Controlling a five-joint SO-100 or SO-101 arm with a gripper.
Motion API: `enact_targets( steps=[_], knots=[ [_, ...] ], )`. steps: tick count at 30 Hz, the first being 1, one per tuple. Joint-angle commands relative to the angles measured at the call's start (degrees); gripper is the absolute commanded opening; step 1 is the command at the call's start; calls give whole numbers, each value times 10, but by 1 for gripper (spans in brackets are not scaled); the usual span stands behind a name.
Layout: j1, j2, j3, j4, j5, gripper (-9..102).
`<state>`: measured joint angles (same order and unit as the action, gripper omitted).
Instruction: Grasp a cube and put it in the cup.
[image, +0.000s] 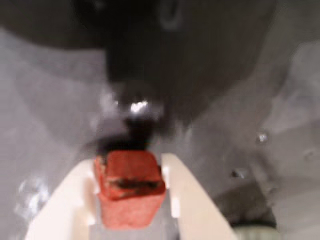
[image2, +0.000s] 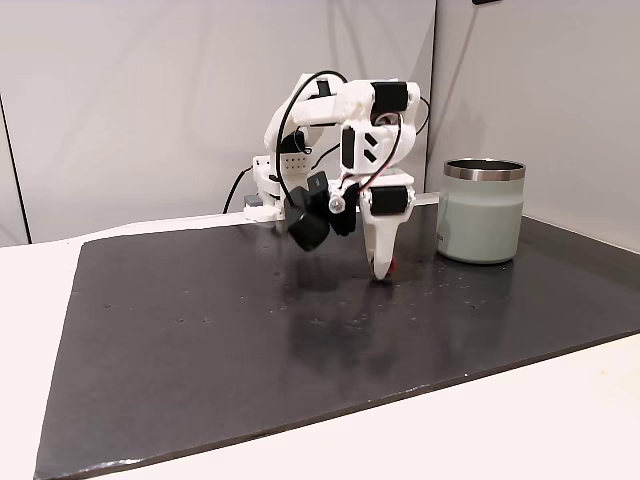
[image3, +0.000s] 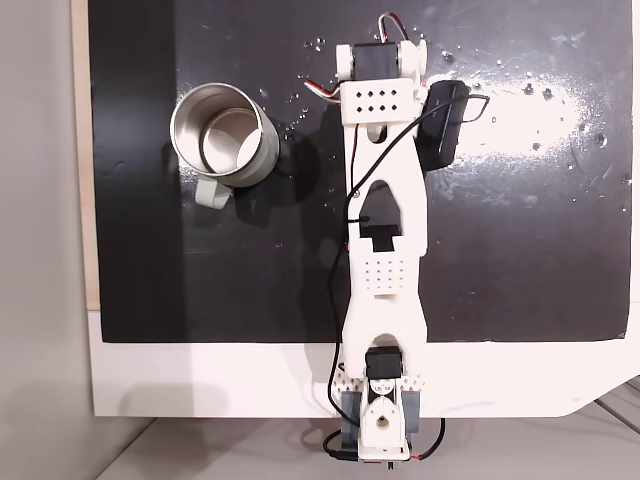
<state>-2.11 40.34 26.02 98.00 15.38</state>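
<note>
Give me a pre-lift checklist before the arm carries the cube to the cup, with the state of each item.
1. Cube sits between the gripper fingers: ok, seen in the wrist view.
2. Fingers actually pressing on both sides of the cube: ok, they are closed on it in the wrist view.
3. Cube still down at the black mat: ok, the fingertips reach the surface in the side fixed view.
4. Cup upright with its mouth open: ok in both fixed views.
5. Path from gripper to cup free of other things: ok, bare mat lies between them.
6. Cup clear of the arm: ok, a gap shows from above.
</note>
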Motion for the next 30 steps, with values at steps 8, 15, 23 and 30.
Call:
enact_targets(
  steps=[8,15,23,30],
  knots=[
    [-1,293,120,-8,-3,2],
    [13,450,178,-15,-8,2],
    [11,527,221,-24,-15,1],
    [-37,519,221,-40,-17,1]
  ],
)
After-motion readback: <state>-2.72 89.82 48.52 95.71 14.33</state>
